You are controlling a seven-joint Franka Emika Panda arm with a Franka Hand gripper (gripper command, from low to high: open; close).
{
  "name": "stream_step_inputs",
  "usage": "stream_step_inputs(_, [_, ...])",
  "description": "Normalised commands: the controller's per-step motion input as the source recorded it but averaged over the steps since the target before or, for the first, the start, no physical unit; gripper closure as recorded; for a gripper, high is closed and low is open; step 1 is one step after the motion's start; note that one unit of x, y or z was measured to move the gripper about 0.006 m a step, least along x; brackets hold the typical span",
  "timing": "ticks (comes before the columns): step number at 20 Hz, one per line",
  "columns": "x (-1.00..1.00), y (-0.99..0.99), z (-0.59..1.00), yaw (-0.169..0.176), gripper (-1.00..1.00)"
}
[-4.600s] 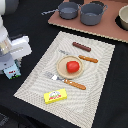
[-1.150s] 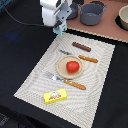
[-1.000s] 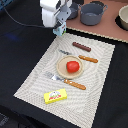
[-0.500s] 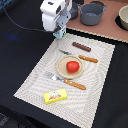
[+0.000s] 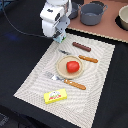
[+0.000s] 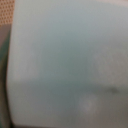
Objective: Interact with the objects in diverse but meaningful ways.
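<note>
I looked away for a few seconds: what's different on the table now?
The arm swung from the exterior view's left edge to the mat's far corner, its gripper now low there. The tomato, butter box and sausage stick stayed put.

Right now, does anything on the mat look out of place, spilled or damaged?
Nothing stands out. The tomato sits on the plate, fork and knife flank it, and the sausage and butter box lie on the mat. Nothing looks spilled or broken.
</note>
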Motion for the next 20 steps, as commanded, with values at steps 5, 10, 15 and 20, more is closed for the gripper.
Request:
stream_step_inputs(5, [0.52,-0.01,0.88,-0.058,-1.0])
stream_step_inputs(10, [0.35,-0.16,1.0,-0.013,-1.0])
stream_step_inputs(15, [0.31,-0.58,0.54,0.009,-1.0])
stream_step_inputs(20, [0.22,-0.77,0.04,0.062,-1.0])
